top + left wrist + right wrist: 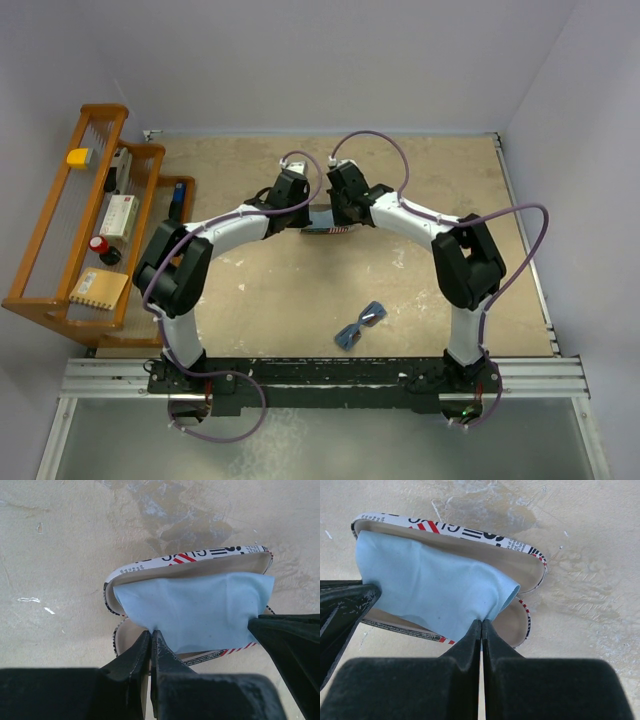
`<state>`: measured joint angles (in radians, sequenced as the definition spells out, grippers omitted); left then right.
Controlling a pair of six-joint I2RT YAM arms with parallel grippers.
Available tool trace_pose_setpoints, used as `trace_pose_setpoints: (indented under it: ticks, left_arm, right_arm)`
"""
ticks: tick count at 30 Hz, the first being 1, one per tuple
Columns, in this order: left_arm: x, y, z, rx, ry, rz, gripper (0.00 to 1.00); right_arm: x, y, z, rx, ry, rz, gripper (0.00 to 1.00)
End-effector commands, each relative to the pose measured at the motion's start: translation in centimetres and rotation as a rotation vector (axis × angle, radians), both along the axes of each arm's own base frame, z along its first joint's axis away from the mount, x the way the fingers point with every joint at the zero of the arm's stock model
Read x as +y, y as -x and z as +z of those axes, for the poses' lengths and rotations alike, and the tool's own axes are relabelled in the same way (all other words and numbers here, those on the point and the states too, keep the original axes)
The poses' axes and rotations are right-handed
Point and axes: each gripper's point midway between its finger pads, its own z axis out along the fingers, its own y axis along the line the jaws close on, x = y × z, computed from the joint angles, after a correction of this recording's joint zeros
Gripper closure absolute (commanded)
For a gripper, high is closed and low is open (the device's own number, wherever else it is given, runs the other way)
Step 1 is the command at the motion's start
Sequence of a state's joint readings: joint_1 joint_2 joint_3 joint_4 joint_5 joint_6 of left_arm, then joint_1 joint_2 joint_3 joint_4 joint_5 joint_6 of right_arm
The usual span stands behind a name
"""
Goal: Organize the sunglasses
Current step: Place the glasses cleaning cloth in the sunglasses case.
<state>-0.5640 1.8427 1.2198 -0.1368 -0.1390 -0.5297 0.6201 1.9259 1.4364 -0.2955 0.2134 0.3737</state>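
The sunglasses [360,325], blue-lensed with thin dark arms, lie on the table near the front edge, between the two arms' bases, away from both grippers. At mid-table my left gripper [303,220] [151,632] and right gripper [346,220] [481,622] meet over an open glasses case [325,229] [190,557] [520,567] with a printed red-and-black edge. Each gripper is shut on a corner of the light-blue cloth [195,610] [430,590], which drapes across the case's beige inside. The other arm's dark finger shows at the edge of each wrist view.
A wooden rack [50,270] stands along the left side, holding a yellow block [78,157], a white box [119,216] and a tan pad [98,289]. A metal rail [320,375] runs along the near edge. Grey walls close the back and right.
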Motion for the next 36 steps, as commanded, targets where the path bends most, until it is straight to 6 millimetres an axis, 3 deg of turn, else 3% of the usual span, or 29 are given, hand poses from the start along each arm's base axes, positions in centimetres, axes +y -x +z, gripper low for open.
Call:
trace_pose_setpoints:
  ticks: [1,8,36]
  left_arm:
    - [-1.4,-1.4,2.4,-0.057,0.061,-0.024,1.0]
    - [-1.4,-0.8,2.4,-0.032,0.077,-0.025,1.0]
    - [0.0,2.2,-1.1,0.062,0.053,-0.013,1.0]
  right_arm:
    - [0.5,-1.4,1.7,-0.049,-0.032,0.004,1.0]
    - [0.4,-1.4,1.0,-0.037,-0.029,0.005,1.0]
    - [-0.8,0.5,-1.7,0.008,-0.018,-0.025,1.0]
